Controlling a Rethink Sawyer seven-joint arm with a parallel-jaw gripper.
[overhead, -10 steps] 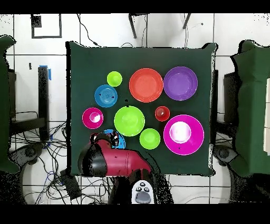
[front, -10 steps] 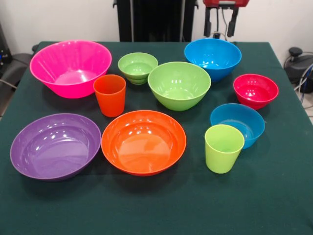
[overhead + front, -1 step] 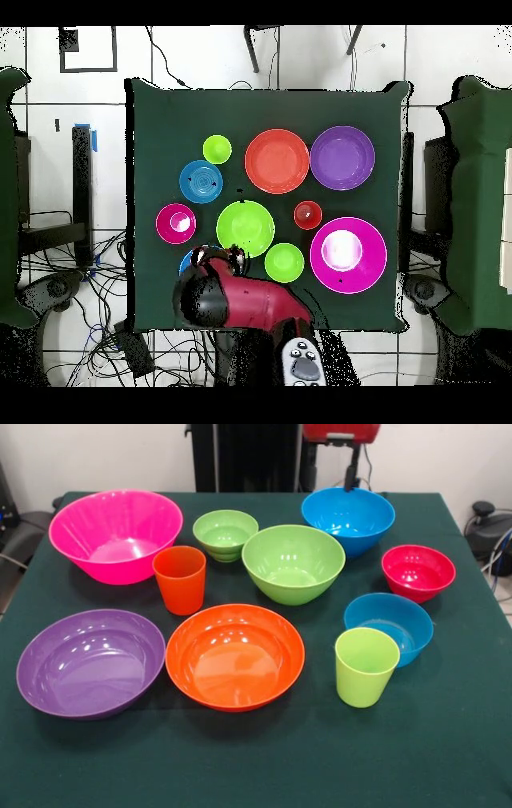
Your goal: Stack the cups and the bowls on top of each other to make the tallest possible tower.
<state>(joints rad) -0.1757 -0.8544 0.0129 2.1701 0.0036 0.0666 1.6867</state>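
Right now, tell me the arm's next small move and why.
Probably move left in the front view, past the large blue plastic bowl: nothing is stacked yet, every piece sits apart on the green table, and the red arm hangs over that bowl's side. Its grasping end is open.

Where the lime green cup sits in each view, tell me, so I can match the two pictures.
Front view: the lime green cup stands upright at lower right, touching the near side of the small blue bowl.
Overhead view: the lime green cup is at upper left of the table, just above the small blue bowl.
Shared landmark: the orange bowl beside it in both.
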